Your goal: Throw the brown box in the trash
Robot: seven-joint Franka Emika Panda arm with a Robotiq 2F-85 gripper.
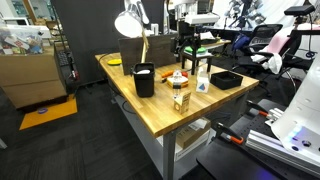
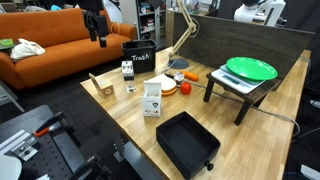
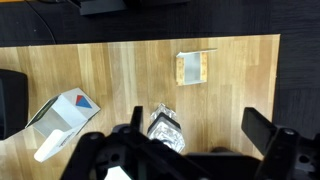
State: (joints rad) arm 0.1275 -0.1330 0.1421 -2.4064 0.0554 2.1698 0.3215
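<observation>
Closest to the wrist camera, the gripper (image 3: 198, 140) hangs high above the wooden table (image 3: 110, 70). Its fingers (image 3: 135, 130) are spread wide along the 9-to-3 line and nothing is caught between them. Close in at about 9 to 10 o'clock lies a crinkled silvery thing (image 3: 165, 128) that I cannot identify.

Further out, the brown box (image 3: 191, 67) sits almost dead on 12 o'clock from the gripper, near the table's edge and apart from everything else. In an exterior view the brown box (image 1: 181, 100) stands upright, so its long axis is vertical and its small top end faces the wrist. By my reading the coming move turns on that one line: travel toward 12 o'clock, then come straight down over the top. I cannot tell which of its sides is the narrower for the grasp.

Further still, the flat black tray (image 3: 8, 105) is cut off by the frame edge at 9 o'clock from the gripper. It lies at roughly 9 o'clock from the box too, a touch toward 8. A white carton (image 3: 60, 118) with a red and blue patch stands upright just beside the tray.

In both exterior views the trash (image 1: 144, 82) (image 2: 139, 60) stands open-topped, and one of them shows something white inside. The flat black tray (image 2: 187, 142) shows nothing in it.
</observation>
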